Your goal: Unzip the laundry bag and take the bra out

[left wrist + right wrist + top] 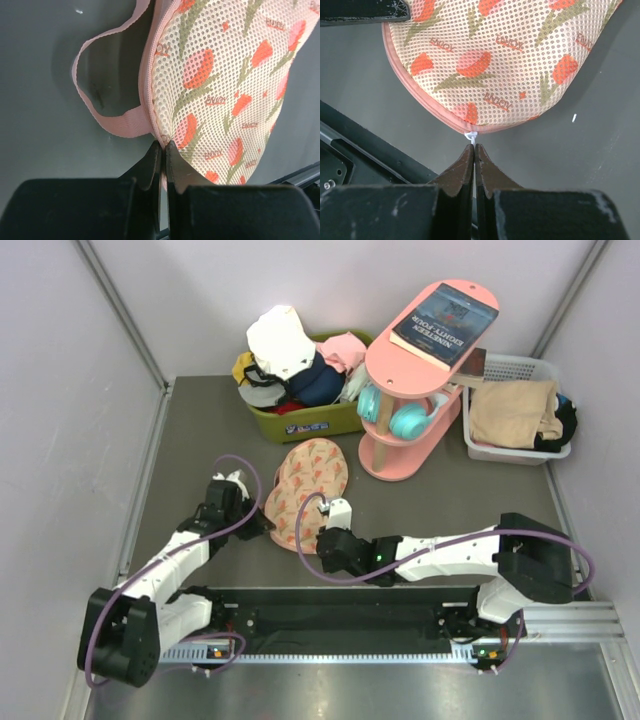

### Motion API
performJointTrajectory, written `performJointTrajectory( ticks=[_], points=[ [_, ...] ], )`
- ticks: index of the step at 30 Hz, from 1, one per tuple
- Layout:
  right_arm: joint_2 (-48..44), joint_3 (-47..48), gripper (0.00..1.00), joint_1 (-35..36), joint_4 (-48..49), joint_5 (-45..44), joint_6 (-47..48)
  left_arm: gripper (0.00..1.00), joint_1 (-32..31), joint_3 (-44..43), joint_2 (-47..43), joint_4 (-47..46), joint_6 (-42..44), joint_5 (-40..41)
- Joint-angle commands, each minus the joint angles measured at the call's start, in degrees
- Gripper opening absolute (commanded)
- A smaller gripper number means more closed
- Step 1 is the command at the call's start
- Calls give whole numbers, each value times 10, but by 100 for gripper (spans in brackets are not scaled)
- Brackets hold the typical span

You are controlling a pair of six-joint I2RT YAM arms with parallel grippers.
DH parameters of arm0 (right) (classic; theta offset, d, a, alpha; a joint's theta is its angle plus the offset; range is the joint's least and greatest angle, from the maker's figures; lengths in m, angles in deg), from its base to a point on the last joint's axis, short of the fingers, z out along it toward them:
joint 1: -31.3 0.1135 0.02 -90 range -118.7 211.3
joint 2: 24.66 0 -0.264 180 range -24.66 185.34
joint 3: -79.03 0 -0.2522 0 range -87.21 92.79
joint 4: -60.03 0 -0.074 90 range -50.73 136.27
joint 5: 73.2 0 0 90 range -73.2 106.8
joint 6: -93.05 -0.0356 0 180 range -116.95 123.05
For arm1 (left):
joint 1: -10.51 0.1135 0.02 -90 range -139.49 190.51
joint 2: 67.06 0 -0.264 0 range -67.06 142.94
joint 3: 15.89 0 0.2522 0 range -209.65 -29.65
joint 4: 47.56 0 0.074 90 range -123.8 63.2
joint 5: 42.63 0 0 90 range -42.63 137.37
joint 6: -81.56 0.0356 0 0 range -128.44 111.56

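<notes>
From above: laundry bag (305, 490) flat on the table (200, 440), mid-frame; left claw (266, 527) at its left rim, right claw (318, 543) at its lower tip.
Left wrist: claw pinched narrow on the bag's pink trim, bag filling upper right.
Right wrist: claw clamped tight on the white zip pull (471, 135), bag across the top.

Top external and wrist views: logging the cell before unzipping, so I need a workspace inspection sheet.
Surface: grey table, no spills seen.
Job's things: laundry bag lying flat, zip closed where visible; bra not seen.
Clutter: green bin of clothes, pink shelf with book and headphones, white basket with tan cloth.
End effectors: left end effector shut on bag's trim; right end effector shut on zip pull.
Cables: purple cable loops off each arm.
Surroundings: pale walls.
</notes>
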Motion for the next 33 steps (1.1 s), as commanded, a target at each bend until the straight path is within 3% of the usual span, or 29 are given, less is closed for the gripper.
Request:
performJointTrajectory(
  ticks=[1, 21, 33],
  points=[
    [6, -12, 0, -6, -15, -2, -4, 0, 13, -21, 8, -17, 21, 28],
    [-6, -62, 0, -137, -3, -32, 35, 0, 34, -21, 21, -15, 41, 11],
    [14, -42, 0, -158, 10, -28, 67, 0, 35, -21, 21, -16, 43, -2]
  ],
)
